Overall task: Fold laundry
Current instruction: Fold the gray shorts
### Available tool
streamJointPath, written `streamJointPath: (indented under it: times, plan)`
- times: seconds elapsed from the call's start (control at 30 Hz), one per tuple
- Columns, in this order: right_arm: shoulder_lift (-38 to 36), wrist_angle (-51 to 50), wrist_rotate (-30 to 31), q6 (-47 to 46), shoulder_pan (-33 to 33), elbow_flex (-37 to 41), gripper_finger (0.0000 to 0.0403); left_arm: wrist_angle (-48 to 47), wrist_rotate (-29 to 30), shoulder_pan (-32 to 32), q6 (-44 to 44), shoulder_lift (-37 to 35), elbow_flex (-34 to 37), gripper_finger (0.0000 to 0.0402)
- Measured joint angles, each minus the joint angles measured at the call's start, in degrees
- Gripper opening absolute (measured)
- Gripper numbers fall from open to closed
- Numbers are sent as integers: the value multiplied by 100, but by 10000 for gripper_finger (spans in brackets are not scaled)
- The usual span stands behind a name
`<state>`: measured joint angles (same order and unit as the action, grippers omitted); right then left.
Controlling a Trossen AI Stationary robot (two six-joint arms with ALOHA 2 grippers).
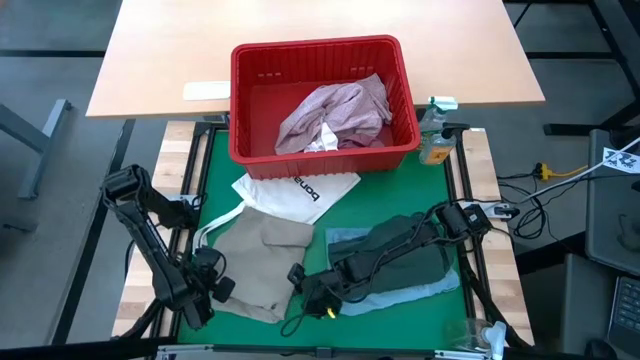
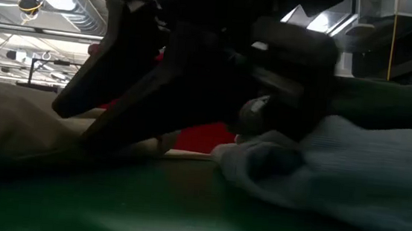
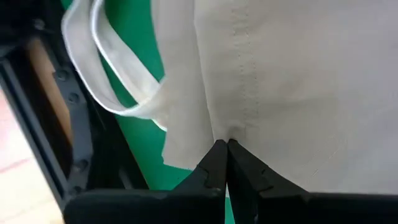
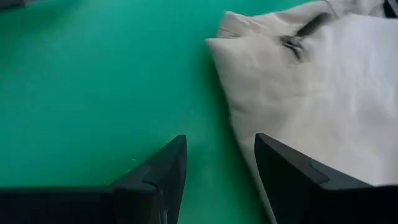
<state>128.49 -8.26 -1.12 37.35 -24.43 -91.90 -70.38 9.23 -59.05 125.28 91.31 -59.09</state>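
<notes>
The folding had barely begun, by my judgement. The beige garment [image 1: 262,258] lay rumpled on the green mat [image 1: 400,190], a dark grey-green one [image 1: 405,262] over a light blue piece [image 1: 440,287] beside it, and a pink one [image 1: 335,112] sat in the red basket [image 1: 250,100]. The left gripper [image 3: 225,163] was pinching the beige garment's edge. The right gripper [image 4: 219,180] was spread just off its corner.

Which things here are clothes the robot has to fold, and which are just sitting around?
For folding:
- beige garment, pinched at its edge by the shut left end effector
- dark grey-green garment
- light blue garment
- mottled pink garment

Just lying about:
- red basket
- white tote bag
- bottle
</notes>
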Motion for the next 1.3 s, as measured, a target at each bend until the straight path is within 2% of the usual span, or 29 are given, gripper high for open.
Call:
streamJointPath:
  times: [0.13,0.3,0.53,0.67,0.77,0.97,1.03,1.13,1.23,1.3]
  plan:
    - [0,-111,8,4,4,0,188,-86,2,69,-14,0,0,3]
    - [-156,-174,516,197,2,7,188,-125,-69,71,-487,0,0,20]
    - [-576,-162,1178,359,17,7,188,-694,-1059,129,-235,0,0,65]
    - [-656,-144,1816,354,162,2,188,-668,-1133,230,-3,0,-63,70]
    - [-651,-320,2094,335,393,4,188,-688,-690,293,-87,0,-284,58]
    - [-651,-990,2097,-325,798,4,188,-519,493,379,-142,-7,-800,35]
    - [-651,-1309,1992,-412,889,3,188,-79,1104,405,-184,-9,-842,34]
    - [-651,-1882,1822,-468,962,4,188,933,1812,506,-776,21,-840,33]
    - [-651,-2099,1809,-642,980,4,188,1976,2304,725,-1532,196,-762,33]
    - [-651,-2106,1785,-733,989,4,188,2564,2428,917,-2089,369,-750,33]
